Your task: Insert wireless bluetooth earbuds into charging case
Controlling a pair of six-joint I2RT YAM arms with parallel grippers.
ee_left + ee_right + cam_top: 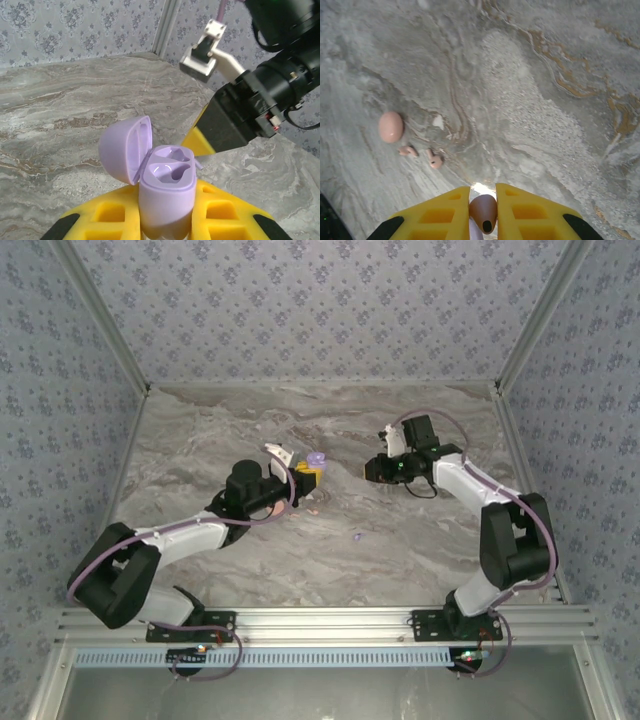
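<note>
Top view: left gripper (306, 472) is clamped on the open purple charging case (316, 458) mid-table. The right gripper (372, 471) sits just opposite, and one purple earbud (357, 536) lies loose on the marble table (200, 430), nearer the bases. Left wrist: lid flipped back, both wells empty, nothing seated yet. Right wrist: fingers pinched narrow on a brownish-pink earbud (483, 212), two more pink earbuds (408, 150) near a salmon-pink oval case (390, 126); I'd say every insertion is left.

The lilac case (166, 197) is smooth plastic with a soft sheen. The yellow fingers (222, 215) of the left hand (165, 217) look matt plastic. The pink earbud (483, 210) looks smooth. The desk (60, 115) is matt, stone-like.
</note>
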